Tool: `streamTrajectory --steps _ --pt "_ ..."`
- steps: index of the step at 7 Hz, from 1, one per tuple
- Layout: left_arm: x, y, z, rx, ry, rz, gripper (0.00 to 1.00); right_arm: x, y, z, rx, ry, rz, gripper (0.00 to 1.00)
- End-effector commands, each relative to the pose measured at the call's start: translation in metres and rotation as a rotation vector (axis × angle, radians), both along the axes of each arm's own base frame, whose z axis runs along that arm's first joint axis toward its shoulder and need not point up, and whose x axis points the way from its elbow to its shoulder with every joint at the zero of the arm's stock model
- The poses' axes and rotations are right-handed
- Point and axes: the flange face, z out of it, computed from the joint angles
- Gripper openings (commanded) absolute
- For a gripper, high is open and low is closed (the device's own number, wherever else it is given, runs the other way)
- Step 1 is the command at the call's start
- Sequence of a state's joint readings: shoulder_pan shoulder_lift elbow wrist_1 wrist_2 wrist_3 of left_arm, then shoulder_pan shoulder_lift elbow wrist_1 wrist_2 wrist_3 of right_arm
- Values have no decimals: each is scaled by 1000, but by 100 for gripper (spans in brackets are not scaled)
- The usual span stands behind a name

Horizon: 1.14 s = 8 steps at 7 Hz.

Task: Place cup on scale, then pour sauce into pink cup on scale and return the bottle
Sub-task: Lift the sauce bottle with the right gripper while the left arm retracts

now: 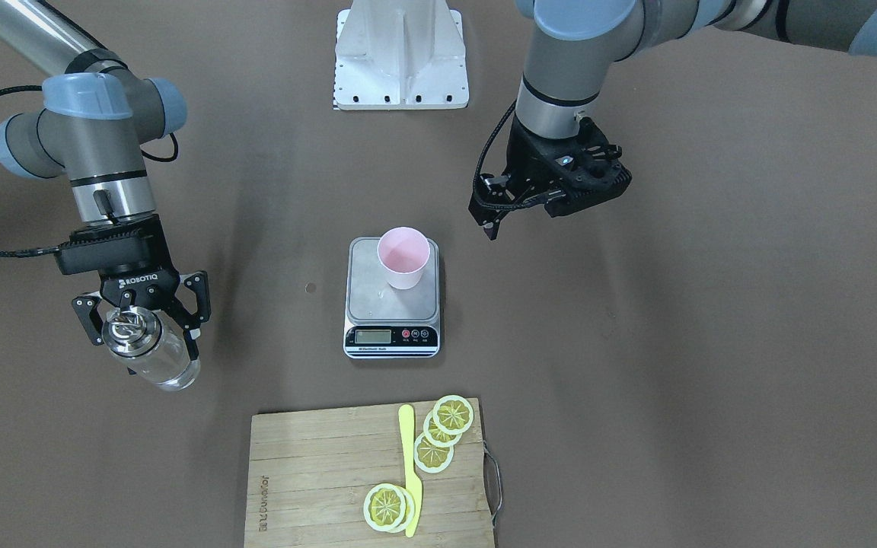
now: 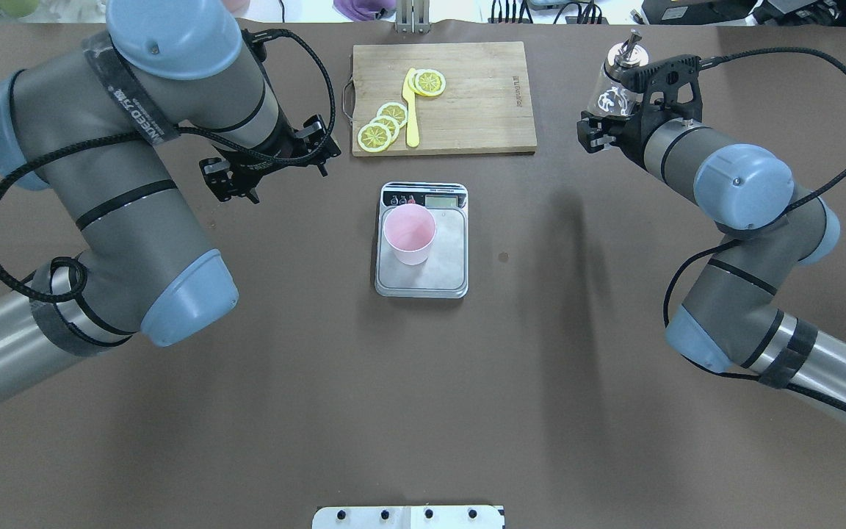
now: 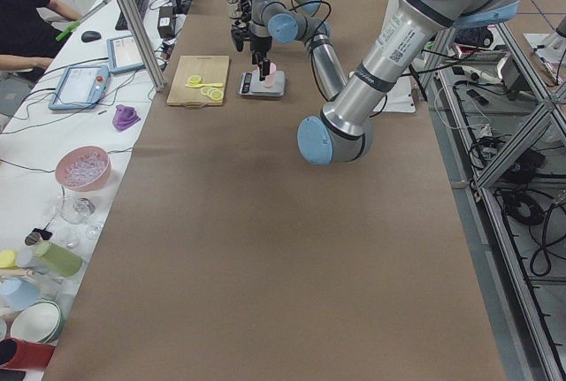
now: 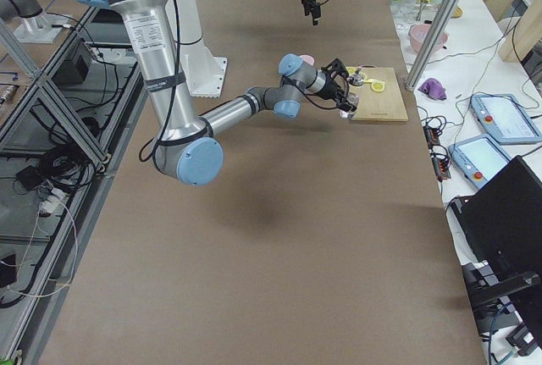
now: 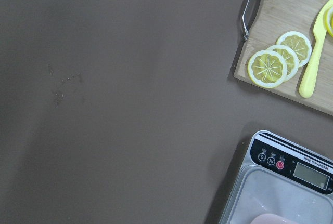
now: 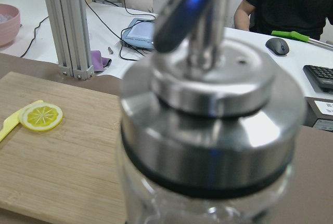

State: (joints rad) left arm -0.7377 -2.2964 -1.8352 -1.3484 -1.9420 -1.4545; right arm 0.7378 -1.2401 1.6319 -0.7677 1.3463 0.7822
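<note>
Bottle (image 1: 158,359) in right end effector (image 1: 141,338) (seemingly off table (image 1: 636,396))

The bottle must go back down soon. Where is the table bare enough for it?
Bare table lies between scale and right gripper, and all along the robot's side of the scale. Crowded: cutting board with lemon slices; scale with the cup.

Open table (image 2: 423,382) is seen along both long sides of the scale (image 2: 438,275); part of its plate is taken by the cup (image 2: 410,234). The display end is faced by the cutting board (image 2: 482,103), a strip of table between. The left gripper (image 1: 493,224) is held near the cup. The right gripper (image 1: 143,335), closed on the bottle (image 1: 168,369), is held well apart.
</note>
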Motion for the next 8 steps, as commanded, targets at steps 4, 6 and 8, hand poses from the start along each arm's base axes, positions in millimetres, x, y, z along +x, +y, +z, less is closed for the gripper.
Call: streamTrajectory --steps 4,6,8 --pt "-55 -35 7 74 -29 -11 98 13 -8 -15 34 49 -54 0" --pt "-114 -41 55 259 -108 166 98 2 -10 -42 95 103 -70 0" --pt "-168 -65 92 268 -158 138 98 -9 -1 -70 147 164 -61 0"
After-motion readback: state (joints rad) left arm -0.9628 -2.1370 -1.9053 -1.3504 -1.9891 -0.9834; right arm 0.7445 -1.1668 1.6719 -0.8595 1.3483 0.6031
